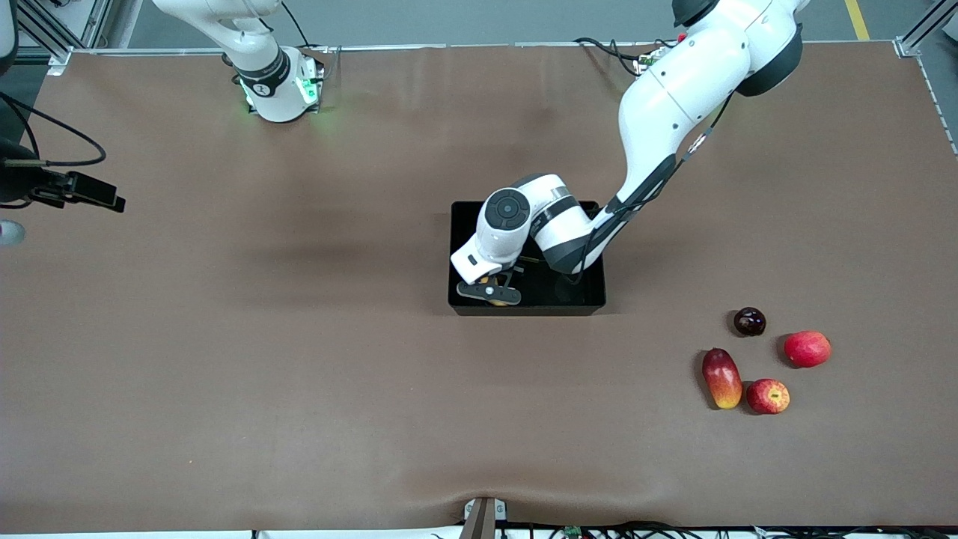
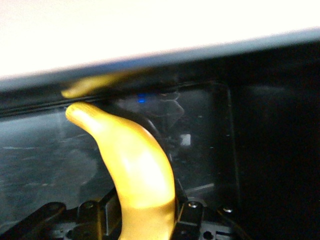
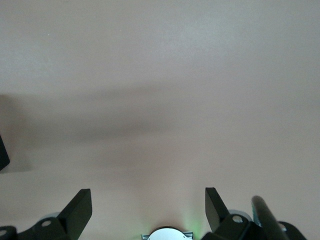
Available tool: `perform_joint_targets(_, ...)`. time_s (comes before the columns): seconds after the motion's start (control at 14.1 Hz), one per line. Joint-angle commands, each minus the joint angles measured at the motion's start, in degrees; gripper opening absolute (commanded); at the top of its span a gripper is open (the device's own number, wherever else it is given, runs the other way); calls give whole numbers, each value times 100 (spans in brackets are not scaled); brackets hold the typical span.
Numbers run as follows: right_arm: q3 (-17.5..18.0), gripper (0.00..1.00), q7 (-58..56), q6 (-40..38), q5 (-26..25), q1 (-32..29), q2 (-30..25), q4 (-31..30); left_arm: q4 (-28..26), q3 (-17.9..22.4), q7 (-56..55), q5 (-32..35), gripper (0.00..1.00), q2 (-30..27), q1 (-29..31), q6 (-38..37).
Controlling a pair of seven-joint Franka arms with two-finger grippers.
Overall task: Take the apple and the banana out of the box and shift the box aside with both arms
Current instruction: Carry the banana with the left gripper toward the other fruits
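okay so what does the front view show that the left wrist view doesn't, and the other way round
Only the front view shows the four loose fruits toward the left arm's end of the table: a dark round fruit, two red apples and a mango-like fruit. It also shows the right arm waiting.

Only the left wrist view shows the banana's curved shape, with the left gripper shut on it.

Both show the black box, with the banana inside it.

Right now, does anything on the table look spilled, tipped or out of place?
Nothing stands out. The left pincer holds the banana down in the black tray, which sits flat. The right pincer waits open over bare table.
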Motion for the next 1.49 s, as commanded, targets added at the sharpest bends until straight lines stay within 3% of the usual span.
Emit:
perform_joint_targets(0.0, 5, 100, -57, -100, 78, 60, 100, 91, -77, -141, 70, 26, 0, -709, 120, -791)
perform_joint_targets(0.43, 5, 100, -145, -126, 280, 394, 179, 92, -15, -1080, 728, 8, 0, -1359, 1138, -1644)
perform_joint_targets(0.64, 5, 100, 283, -232, 675, 727, 197, -84, -94, -1747, 1693, -88, 0, -1448, 2331, -2023)
perform_joint_targets(0.85, 5, 100, 1197, 189, 808, 1447, 459, -93, -515, -2240, 2599, -89, 0, -1448, 3536, -2067)
perform_joint_targets(1.07, 5, 100, 1699, 637, 1053, 2002, 767, -111, -885, -2286, 3207, 7, 0, -1422, 4119, -2067)
perform_joint_targets(1.28, -4, 100, 2323, 1120, 1221, 2537, 1180, -111, -1158, -2251, 3296, 552, 0, -1186, 4506, -1953)
perform_joint_targets(1.42, 5, 100, 2509, 1524, 1221, 2854, 1513, -128, -1202, -2076, 3304, 763, 0, -957, 4691, -1508)
